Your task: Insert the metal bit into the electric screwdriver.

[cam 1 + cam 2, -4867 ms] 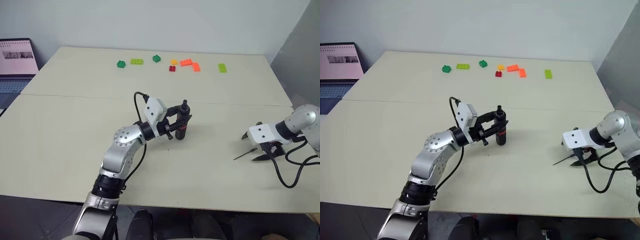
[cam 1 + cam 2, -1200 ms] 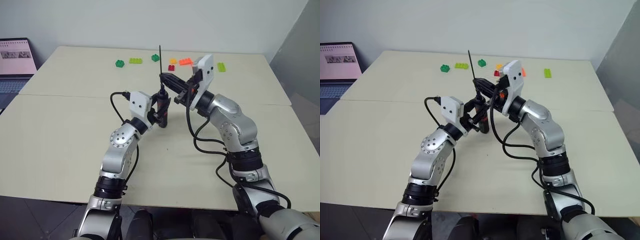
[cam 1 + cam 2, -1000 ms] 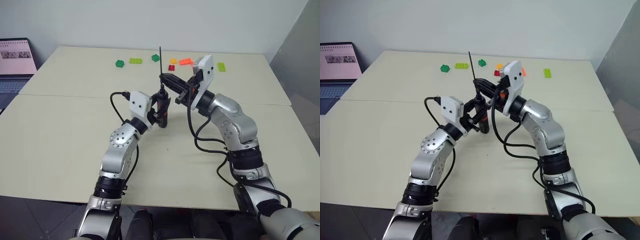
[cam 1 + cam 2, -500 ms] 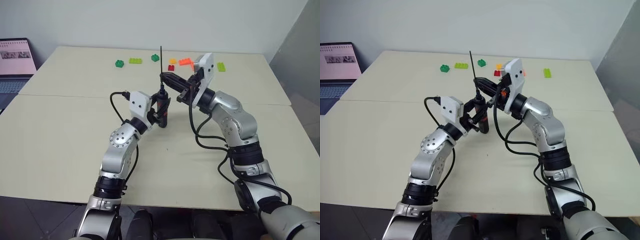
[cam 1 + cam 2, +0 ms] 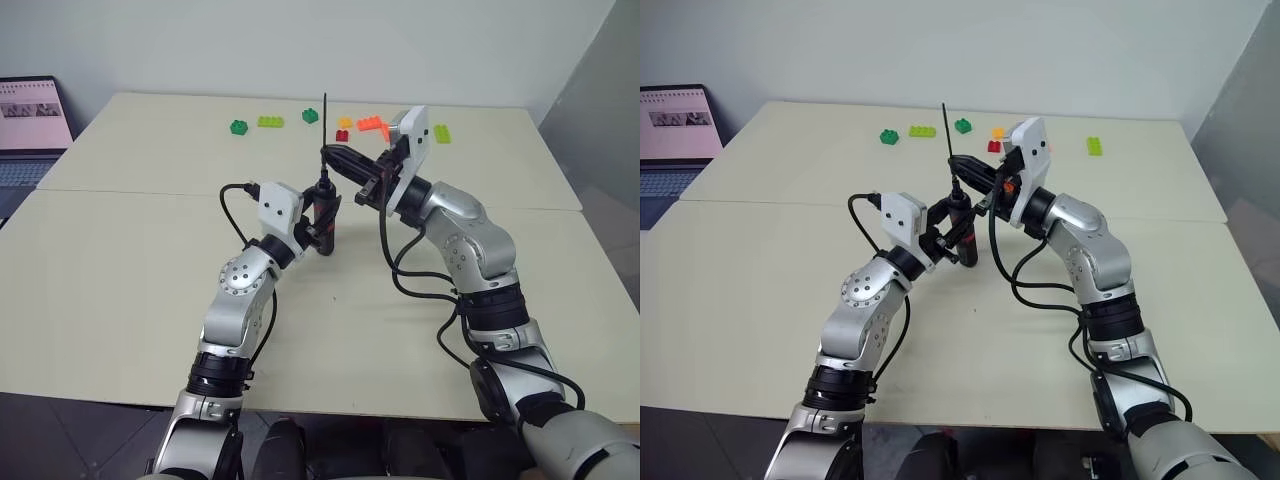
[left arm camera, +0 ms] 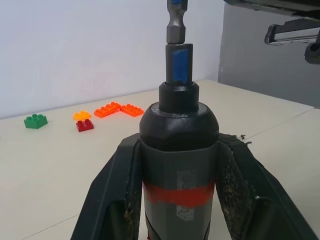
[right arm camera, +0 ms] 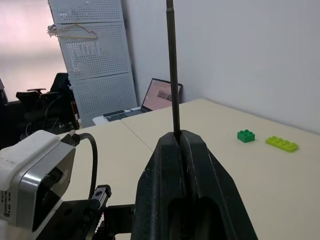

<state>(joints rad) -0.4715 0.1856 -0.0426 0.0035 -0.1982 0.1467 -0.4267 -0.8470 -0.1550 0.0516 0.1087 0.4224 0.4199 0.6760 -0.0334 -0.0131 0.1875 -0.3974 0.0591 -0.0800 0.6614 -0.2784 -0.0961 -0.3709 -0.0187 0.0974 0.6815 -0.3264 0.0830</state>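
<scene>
Left gripper [image 6: 180, 200] clamps the screwdriver [image 5: 323, 215] upright above the table [image 5: 120, 270], socket up. Right gripper [image 5: 334, 157] pinches the bit [image 5: 324, 135] vertical directly over it, lower end at the socket, ready for seating.

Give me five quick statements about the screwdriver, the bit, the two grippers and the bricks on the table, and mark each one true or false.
1. The left gripper is shut on the electric screwdriver, held upright. True.
2. The metal bit lies flat on the table. False: it stands upright, pinched in the right gripper.
3. The bit's lower end sits at the screwdriver's blue tip. True.
4. The right gripper is open. False: it is shut on the bit.
5. The coloured bricks are piled beside the screwdriver. False: they lie spread along the far edge of the table.
</scene>
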